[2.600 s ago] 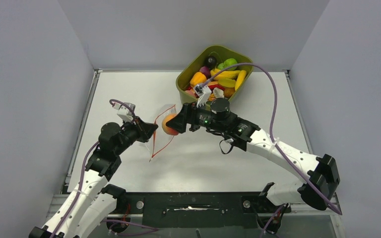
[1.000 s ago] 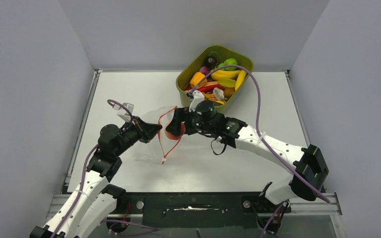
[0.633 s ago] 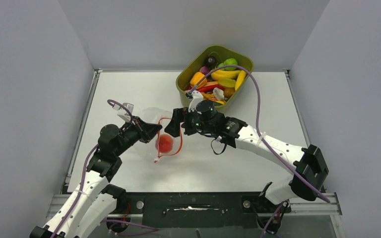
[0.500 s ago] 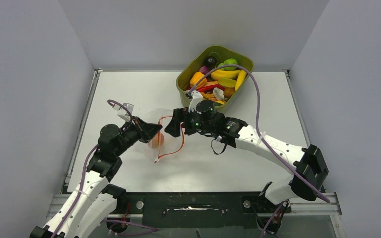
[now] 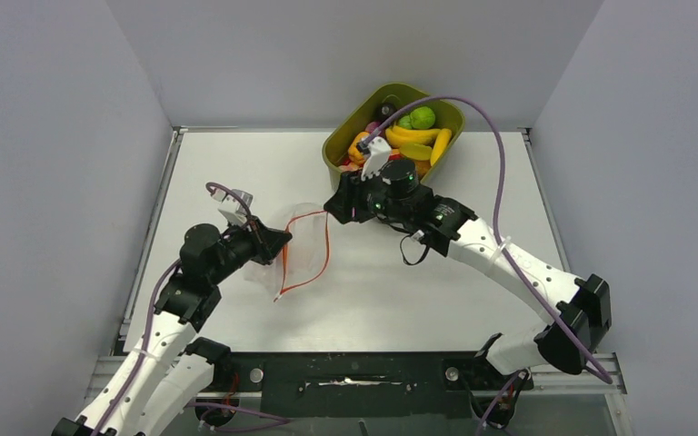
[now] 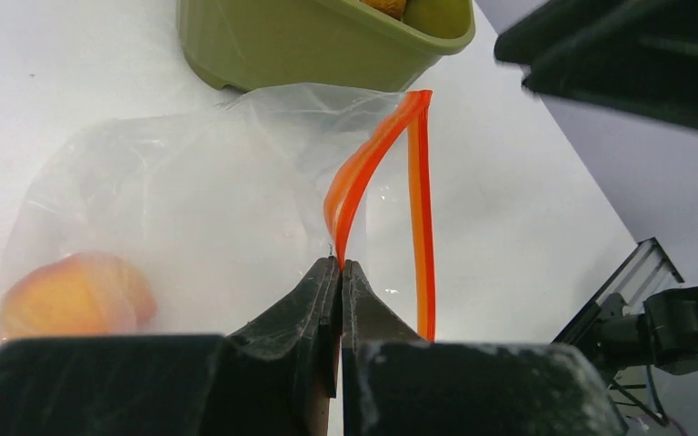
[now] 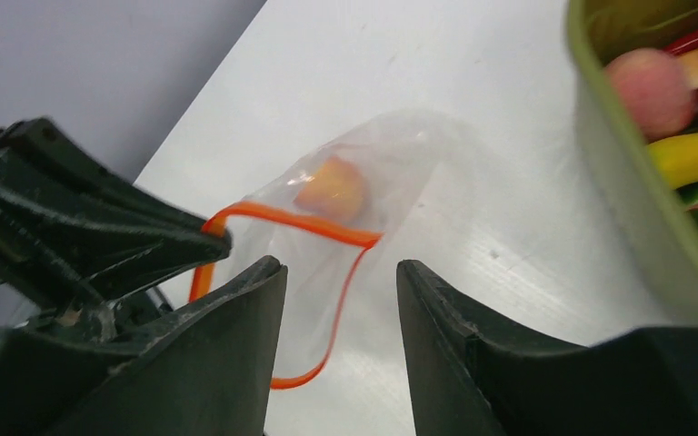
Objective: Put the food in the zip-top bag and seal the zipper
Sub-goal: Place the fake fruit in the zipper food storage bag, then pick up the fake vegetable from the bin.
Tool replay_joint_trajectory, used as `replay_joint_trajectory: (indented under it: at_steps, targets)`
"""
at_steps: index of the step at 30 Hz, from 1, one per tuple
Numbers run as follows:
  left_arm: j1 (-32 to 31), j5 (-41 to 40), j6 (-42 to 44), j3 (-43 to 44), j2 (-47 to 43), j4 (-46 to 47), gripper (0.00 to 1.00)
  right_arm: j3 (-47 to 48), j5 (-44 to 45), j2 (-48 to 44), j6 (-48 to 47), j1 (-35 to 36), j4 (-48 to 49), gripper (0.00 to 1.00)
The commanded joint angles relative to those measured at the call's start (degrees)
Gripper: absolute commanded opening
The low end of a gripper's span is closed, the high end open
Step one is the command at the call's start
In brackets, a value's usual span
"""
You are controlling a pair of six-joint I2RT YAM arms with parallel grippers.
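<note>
One bag (image 6: 191,200), judged limp and slippery, is pinched at its firmer zipper (image 6: 421,227) by the left gripper (image 6: 339,265), the right gripper (image 7: 339,272) spread empty.

i see a white table (image 5: 236,168) boxed by plain grey walls (image 5: 345,54), black rail (image 5: 354,374) at near edge, even light.

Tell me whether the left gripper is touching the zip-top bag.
Touching. The left wrist view shows the left gripper with its jaws pinched shut on the zip-top bag, right at the zipper.
</note>
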Motion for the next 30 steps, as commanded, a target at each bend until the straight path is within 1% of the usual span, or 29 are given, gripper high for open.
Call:
replay_joint_trajectory:
  at_steps: [1, 4, 7, 10, 13, 16, 20, 21, 23, 25, 28, 30]
  targets:
    - [-0.14, -1.06, 9.78, 5.57, -0.85, -5.08, 0.00, 5.52, 5.46, -0.80, -7.26, -4.67, -1.94, 0.48]
    - [-0.12, 0.00, 13.06, 5.66, -1.13, -6.99, 0.00, 9.81, 7.92, 3.45, -9.45, -8.29, -5.76, 0.49]
    - [-0.12, 1.40, 14.58, 4.55, -2.34, -7.60, 0.00, 14.10, 10.86, 8.41, -9.40, -11.14, -7.80, 0.49]
    - [-0.12, 1.71, 14.61, 2.49, -4.29, -6.93, 0.00, 17.83, 15.71, 13.69, -8.20, -13.11, -7.55, 0.55]
    - [-0.12, 2.77, 14.28, 0.76, -6.34, -5.21, 0.00, 22.88, 18.22, 19.31, -5.48, -14.98, -7.41, 0.58]
    - [-0.13, 2.90, 15.52, 0.52, -7.37, -4.69, 0.00, 26.49, 19.14, 24.71, -2.50, -16.88, -5.42, 0.68]
    - [-0.13, 3.28, 15.80, 0.44, -7.64, -4.62, 0.00, 32.09, 19.66, 32.25, 1.81, -19.06, -3.99, 0.85]
    - [-0.12, 3.45, 15.82, 0.44, -7.64, -4.56, 0.00, 33.89, 19.20, 34.09, 2.89, -19.60, -4.17, 0.87]
    - [-0.12, 3.58, 15.87, 0.57, -7.77, -4.73, 0.00, 35.80, 17.19, 37.55, 4.52, -20.68, -3.19, 0.90]
    - [-0.12, 3.68, 16.10, 0.40, -8.01, -4.63, 0.00, 36.00, 15.30, 39.79, 6.12, -21.43, 0.36, 0.91]
    - [-0.13, 3.43, 16.30, 0.22, -8.54, -4.27, 0.00, 37.44, 18.18, 42.49, 8.99, -21.94, 1.53, 0.93]
    - [-0.12, 3.51, 16.41, 0.18, -8.77, -4.26, 0.00, 38.10, 18.98, 44.34, 10.04, -22.33, 3.04, 0.97]
